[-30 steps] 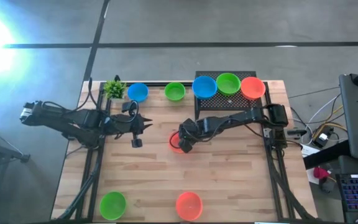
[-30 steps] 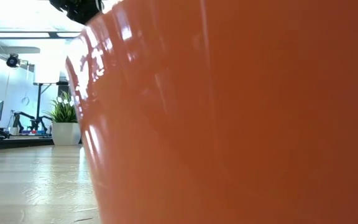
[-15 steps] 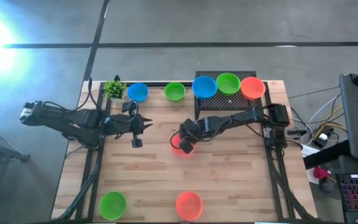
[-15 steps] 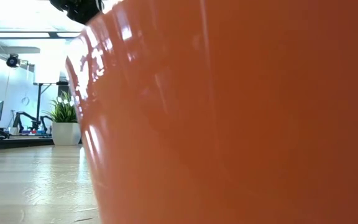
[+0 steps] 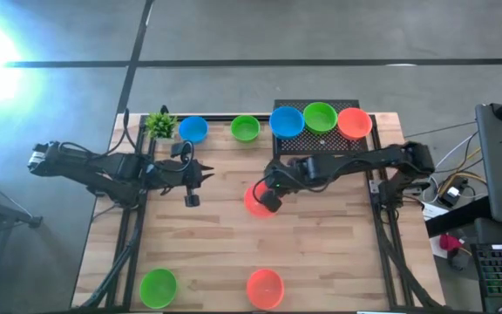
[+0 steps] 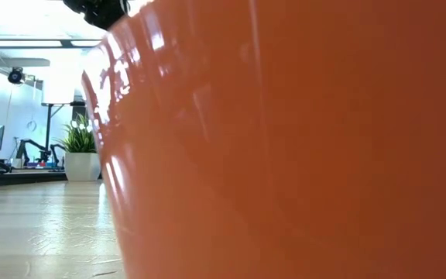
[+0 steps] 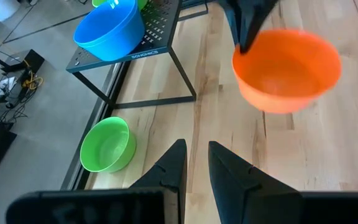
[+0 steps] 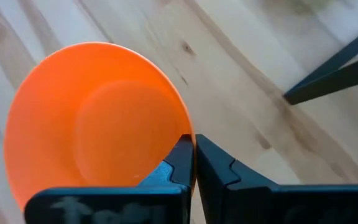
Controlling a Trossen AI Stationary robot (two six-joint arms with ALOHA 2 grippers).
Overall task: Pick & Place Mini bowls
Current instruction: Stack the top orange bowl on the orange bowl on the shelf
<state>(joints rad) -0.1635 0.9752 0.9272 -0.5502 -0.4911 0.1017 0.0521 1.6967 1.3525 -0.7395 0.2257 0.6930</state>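
My right gripper [image 5: 269, 200] is shut on an orange-red mini bowl [image 5: 254, 201] above the middle of the table; the left wrist view also shows this bowl [image 7: 288, 68]. My left gripper [image 5: 191, 194] waits left of it, its fingers [image 7: 194, 167] a narrow gap apart with nothing between them. A blue bowl [image 5: 193, 129] and a green bowl [image 5: 245, 128] rest on the table's far part. Blue [image 5: 287, 121], green [image 5: 319, 116] and red [image 5: 354, 122] bowls sit on a black rack. A green bowl [image 5: 158, 286] and a red bowl [image 5: 264, 288] stand by the near edge. My right gripper pinches the bowl's rim [image 8: 180, 132] on the side toward the table's right edge, one finger inside the bowl and one outside. The fingers slant down from the right. The bowl is lifted clear of the table and hangs tilted, its opening up.
A small leafy plant [image 5: 159, 123] stands at the far left corner. The black rack [image 7: 160, 46] stands on thin legs at the far right. The red bowl by the near edge fills the low view [image 6: 285, 139]. Bare wood lies between the held bowl and the near bowls.
My right gripper has risen from the table's middle, taking the orange-red bowl with it; the bowl, which sat on the wood, now hangs clear and tilted, shifted slightly toward the right edge. The right arm's elbow has drawn back toward the right.
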